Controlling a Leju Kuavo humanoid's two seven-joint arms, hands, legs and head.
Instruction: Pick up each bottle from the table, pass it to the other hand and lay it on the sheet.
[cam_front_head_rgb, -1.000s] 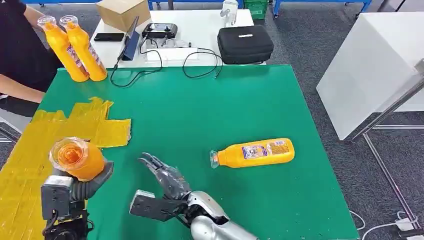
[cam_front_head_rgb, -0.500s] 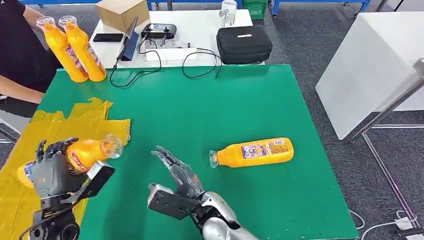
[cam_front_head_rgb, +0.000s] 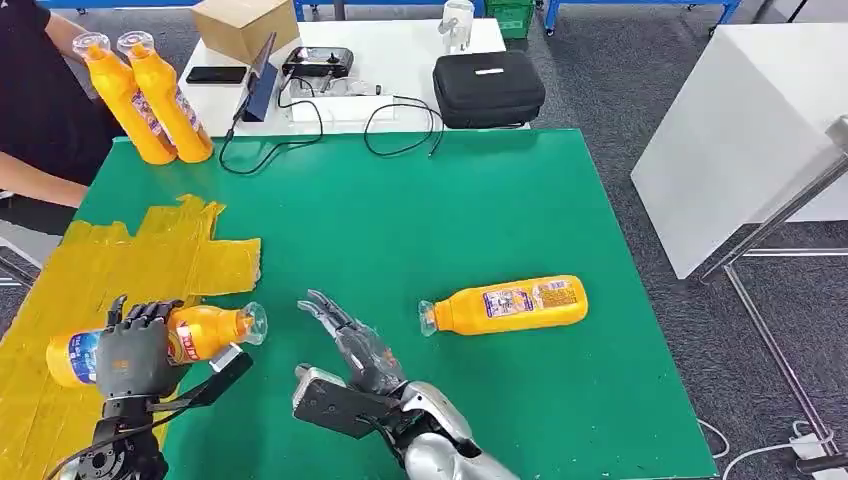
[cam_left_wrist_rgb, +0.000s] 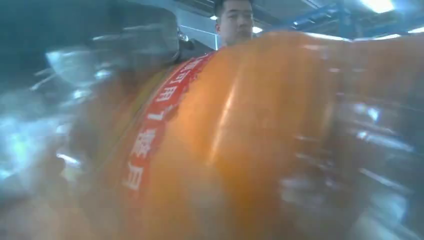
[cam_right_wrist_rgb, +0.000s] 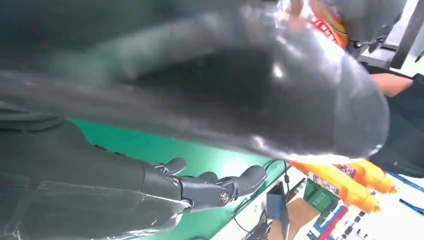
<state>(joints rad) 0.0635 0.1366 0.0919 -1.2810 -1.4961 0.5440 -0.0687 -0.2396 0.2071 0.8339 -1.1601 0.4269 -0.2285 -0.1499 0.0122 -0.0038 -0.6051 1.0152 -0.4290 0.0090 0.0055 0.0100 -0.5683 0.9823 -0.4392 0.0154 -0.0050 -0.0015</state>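
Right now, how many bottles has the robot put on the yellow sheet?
None lie on the yellow sheet yet. The left robot hand grips one orange bottle on its side just above it. The right robot hand is open. One bottle still lies on the green table.

The robot's left hand (cam_front_head_rgb: 132, 352) is built of dark grey segmented fingers on a grey palm, and a flat black plate juts from its wrist. A thin black cable loops beside the black forearm joint below it. The right hand (cam_front_head_rgb: 352, 340) is made of glossy dark grey fingers (cam_right_wrist_rgb: 220, 186) with metallic sheen, backed by a black rectangular block. It is carried on a rounded silver arm (cam_front_head_rgb: 440, 455).
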